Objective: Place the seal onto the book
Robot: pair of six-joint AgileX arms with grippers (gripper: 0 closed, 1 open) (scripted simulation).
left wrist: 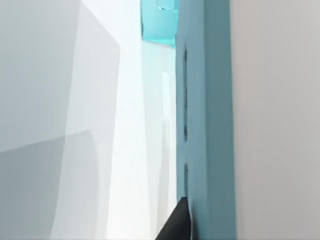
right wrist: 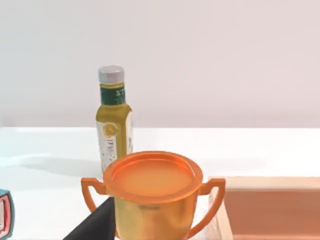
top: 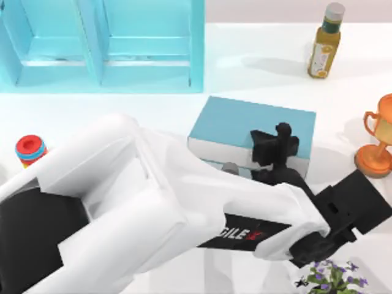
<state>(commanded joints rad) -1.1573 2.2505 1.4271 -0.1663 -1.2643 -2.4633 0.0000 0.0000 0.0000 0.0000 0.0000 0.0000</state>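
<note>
Left arm: stretching across the table from the left, wrist ending past the book's near right corner.
Left gripper (top: 275, 144): hanging over the book's near edge, black fingers pointing away; clenched or released, cannot tell.
Book (top: 239, 119): lying flat under and beyond the gripper, teal cover up, white pages facing near.
Seal: standing well left of the gripper.
Trophy (top: 378, 138): standing well right of the gripper.
Bottle (top: 324, 41): standing far beyond, to the right.
Shelf (top: 101, 43): standing far beyond, to the left.

Left arm outstretched, hand (top: 274, 147) lowered
</note>
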